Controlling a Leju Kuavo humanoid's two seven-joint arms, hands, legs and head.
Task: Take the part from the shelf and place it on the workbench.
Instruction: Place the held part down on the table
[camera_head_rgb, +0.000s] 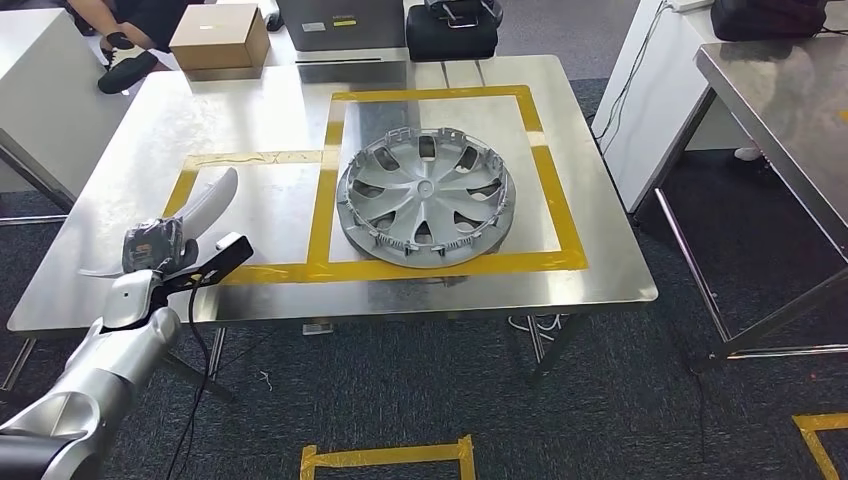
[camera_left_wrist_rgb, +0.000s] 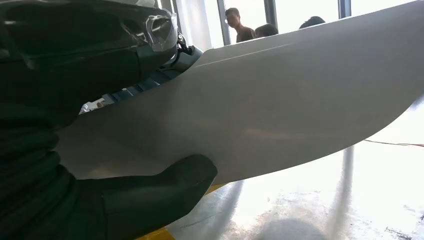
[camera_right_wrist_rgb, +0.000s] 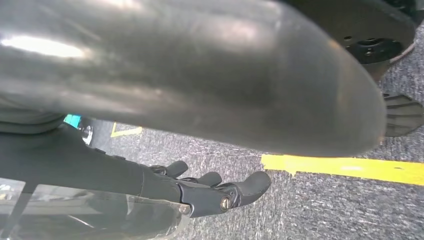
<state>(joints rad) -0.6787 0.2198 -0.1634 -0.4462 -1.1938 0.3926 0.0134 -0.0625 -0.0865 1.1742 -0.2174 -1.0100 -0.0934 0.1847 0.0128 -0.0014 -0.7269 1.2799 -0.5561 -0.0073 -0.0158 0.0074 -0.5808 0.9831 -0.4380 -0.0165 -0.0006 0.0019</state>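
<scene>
**White part held over the bench's near-left corner**

You had a steel workbench (camera_head_rgb: 300, 90) in front of the robot, marked with yellow tape (camera_head_rgb: 545, 170) into two squares, on a dark carpeted floor. A silver wheel cover (camera_head_rgb: 426, 196) lay flat inside the larger, right-hand square, its near rim touching the tape line. A cardboard box (camera_head_rgb: 220, 40) sat at the far-left end of the bench, and a second steel table (camera_head_rgb: 790, 90) stood well apart to the right.

Your left hand (camera_head_rgb: 155, 248) was clamped on the part (camera_head_rgb: 210, 200), a curved white panel, above the bench's near-left corner beside the smaller taped square. In the left wrist view you could see the thumb (camera_left_wrist_rgb: 150, 195) pressed against the panel's lower edge and the dark fingers (camera_left_wrist_rgb: 90, 45) wrapped over its top.

Your right hand (camera_right_wrist_rgb: 220, 192) hung over the carpet near a yellow floor stripe (camera_right_wrist_rgb: 350, 169), fingers loosely apart and holding nothing.
</scene>
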